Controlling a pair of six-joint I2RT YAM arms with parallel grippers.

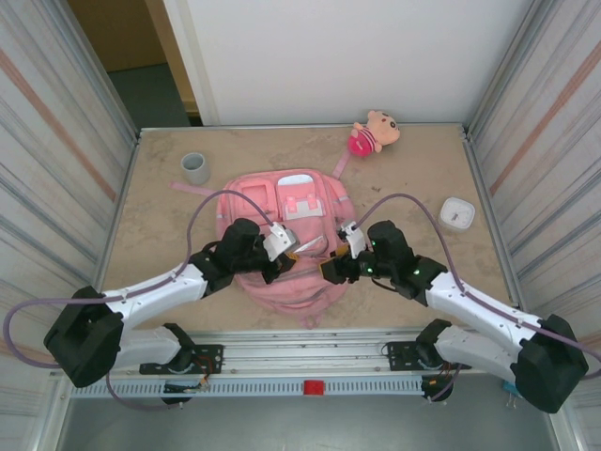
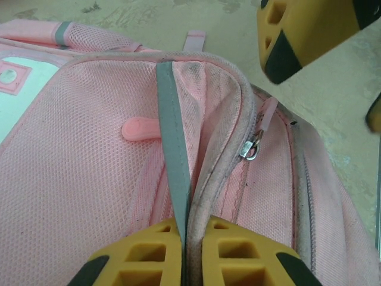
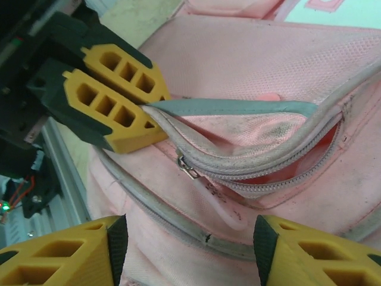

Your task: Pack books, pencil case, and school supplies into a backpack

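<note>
**Backpack (image 1: pixel 291 282) zip: brace the fold, then draw the tab along the teeth**

Flat on the middle of the desk (image 1: pixel 423 178), between the two arms, the backpack is soft pink mesh fabric with paler front pockets. A grey strip (image 2: pixel 172 149) of smooth webbing runs over its bulging seam. The left end effector (image 2: pixel 186 238) is pressed together on that strip and the fold beneath it, lifting the cloth beside the zip (image 3: pixel 268 173). The zip looks only slightly parted, its tape grubby and curved. The right end effector (image 3: pixel 189 241) is spread, hovering with nothing between its fingers, just above the small metal slider and its limp, rubbery pink pull tab (image 3: pixel 223 208).

The step seems to be closing the zip. Done well, the pinch should stay firm so the floppy fabric is taut. The right fingers should close squarely on the tab and follow the zip's curve, not pull upward.

Farther out stand a grey cup (image 1: pixel 195 168), a plush doll (image 1: pixel 374 133) and a white rounded box (image 1: pixel 458 214)
</note>
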